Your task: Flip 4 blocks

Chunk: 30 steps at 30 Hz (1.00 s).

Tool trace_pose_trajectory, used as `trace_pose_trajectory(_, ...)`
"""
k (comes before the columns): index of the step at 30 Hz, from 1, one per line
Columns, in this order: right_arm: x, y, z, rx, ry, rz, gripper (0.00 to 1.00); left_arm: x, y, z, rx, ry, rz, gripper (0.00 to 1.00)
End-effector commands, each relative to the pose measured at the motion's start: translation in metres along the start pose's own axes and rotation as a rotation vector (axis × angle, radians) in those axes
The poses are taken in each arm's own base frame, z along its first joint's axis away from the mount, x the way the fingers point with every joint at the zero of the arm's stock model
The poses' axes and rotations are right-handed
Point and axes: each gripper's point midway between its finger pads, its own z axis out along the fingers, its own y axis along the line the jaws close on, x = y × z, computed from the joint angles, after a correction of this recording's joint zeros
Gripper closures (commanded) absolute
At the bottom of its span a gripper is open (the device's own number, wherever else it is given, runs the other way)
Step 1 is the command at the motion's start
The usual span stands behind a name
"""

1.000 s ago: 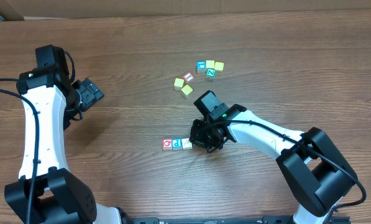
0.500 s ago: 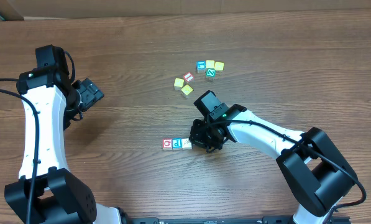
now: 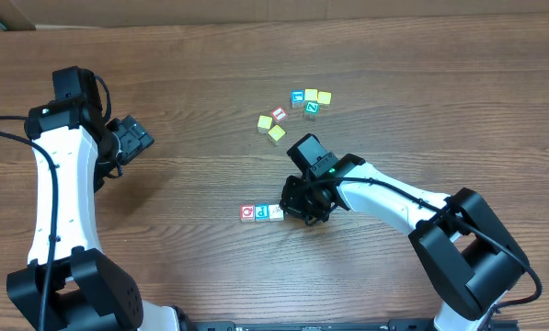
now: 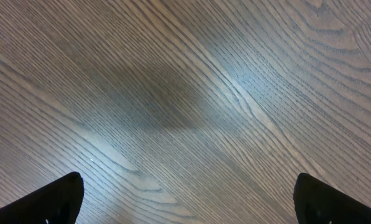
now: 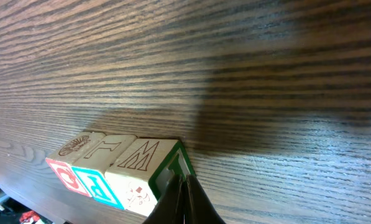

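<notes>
Right wrist view puts the three blocks low in the picture. They lie in one row on the wooden table (image 5: pixel 247 68), and each one touches the next. At the far end of the row is the red Q block (image 5: pixel 62 169). Next to it is the blue P block (image 5: pixel 99 185). Last comes the pale block (image 5: pixel 134 182), with a zigzag mark on its top face. Its side has a green edge (image 5: pixel 173 163).

Your right gripper (image 5: pixel 184 190) is pressed shut, with its two fingers tight together and nothing between them. The fingertips (image 5: pixel 186 208) sit right at the green side of that last block. You cannot tell if they touch it.

From the overhead camera you see the row near the front middle of the table. All three blocks of the row show there.

A loose group of small blocks (image 3: pixel 297 108) lies well apart from the row, farther back on the table. Some are yellow, one is blue, one is red and one is green.

Your left gripper (image 4: pixel 188 199) is far off on the left side. Its jaws are spread wide over bare wood, and it holds nothing.
</notes>
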Motion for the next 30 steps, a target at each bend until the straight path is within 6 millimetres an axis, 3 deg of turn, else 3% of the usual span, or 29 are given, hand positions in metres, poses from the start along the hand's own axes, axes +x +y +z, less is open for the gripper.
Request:
trace_pose_trajectory(1,0.001,0.008,-0.008,-0.029,-0.016,-0.016,0.95,-0.001,-0.001,-0.001,0.003,-0.003,0.015,0.00)
trace_pose_trajectory(22,-0.007,0.005,-0.008,-0.002,-0.057,-0.177,0.85,-0.001,-0.001,-0.001,0.003,-0.003,0.015,0.00)
trace_pose_trajectory(30,-0.023,-0.001,-0.010,0.045,-0.144,-0.181,0.83,-0.001,-0.001,-0.001,0.003,-0.003,0.015,0.00)
